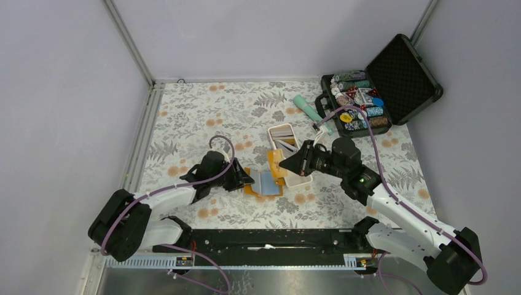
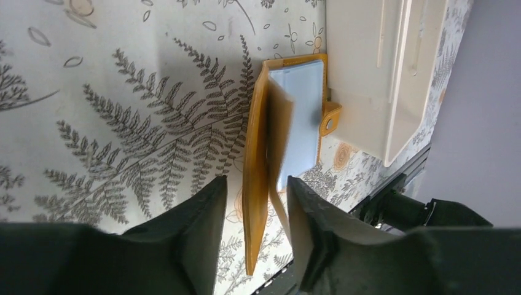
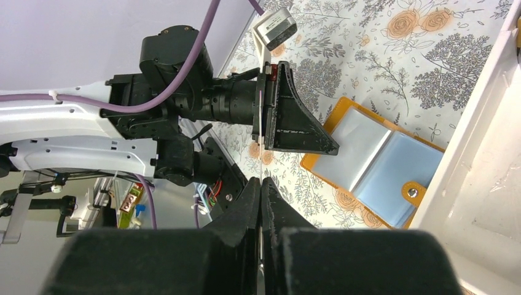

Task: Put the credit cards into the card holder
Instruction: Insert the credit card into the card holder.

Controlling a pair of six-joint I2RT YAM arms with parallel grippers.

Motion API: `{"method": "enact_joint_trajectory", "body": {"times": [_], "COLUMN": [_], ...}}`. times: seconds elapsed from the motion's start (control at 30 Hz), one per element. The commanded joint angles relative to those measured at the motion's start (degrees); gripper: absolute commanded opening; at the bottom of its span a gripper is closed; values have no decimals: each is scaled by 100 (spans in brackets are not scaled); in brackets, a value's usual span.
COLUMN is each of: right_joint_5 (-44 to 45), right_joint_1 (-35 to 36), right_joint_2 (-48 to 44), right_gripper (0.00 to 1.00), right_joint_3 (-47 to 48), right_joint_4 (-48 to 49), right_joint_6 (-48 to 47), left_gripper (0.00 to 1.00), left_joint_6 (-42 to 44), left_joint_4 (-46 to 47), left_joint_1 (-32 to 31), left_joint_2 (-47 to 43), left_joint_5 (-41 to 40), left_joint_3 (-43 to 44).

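Observation:
The orange card holder point(image 1: 265, 183) lies open on the floral cloth, its light blue pockets point(image 3: 375, 163) facing up and its snap tab against the white tray. My left gripper point(image 1: 246, 179) is at the holder's left side. In the left wrist view its jaws point(image 2: 257, 184) straddle the raised orange cover point(image 2: 255, 203), still apart from it on the left. My right gripper point(image 1: 282, 163) hovers shut above the holder's right edge point(image 3: 262, 183). A thin pale sliver shows between its jaws; I cannot tell what it is. Credit cards point(image 1: 285, 145) stand in the tray.
The long white tray point(image 1: 300, 179) sits just right of the holder point(image 2: 368, 61). An open black case of poker chips point(image 1: 368, 101) stands at the back right, with a teal cylinder point(image 1: 307, 107) beside it. The black base rail point(image 1: 264, 236) runs along the near edge.

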Motion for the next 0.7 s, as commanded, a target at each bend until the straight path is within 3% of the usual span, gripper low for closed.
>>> {"method": "enact_joint_trajectory", "body": {"times": [0.0,0.1,0.23,0.33,0.67], "right_joint_5": [89,135,103,-55,224], "right_joint_1": [-20,-15,-16,-10,399], "right_joint_2": [-105,-162,-255,-251,-75], "right_gripper": [0,0,0,0,0], "right_joint_3": [-25,-55,-188,-317,-293], "right_joint_4": [-19,-13,164,632,1519], "right_joint_6": [-80,-30,206,503,630], "left_gripper": [31,1,0,0,0], "left_joint_6": [-139,-184,-323,-420,-62], "left_joint_4": [879,1182,2386,3248,2772], "left_joint_1": [17,17,17,17,51], "left_joint_2": [237,316,-117,-938,-3529], "left_joint_5": [336,463,669,692,772], "left_joint_3": [-88,-179,-672,-1108,-1353]}}
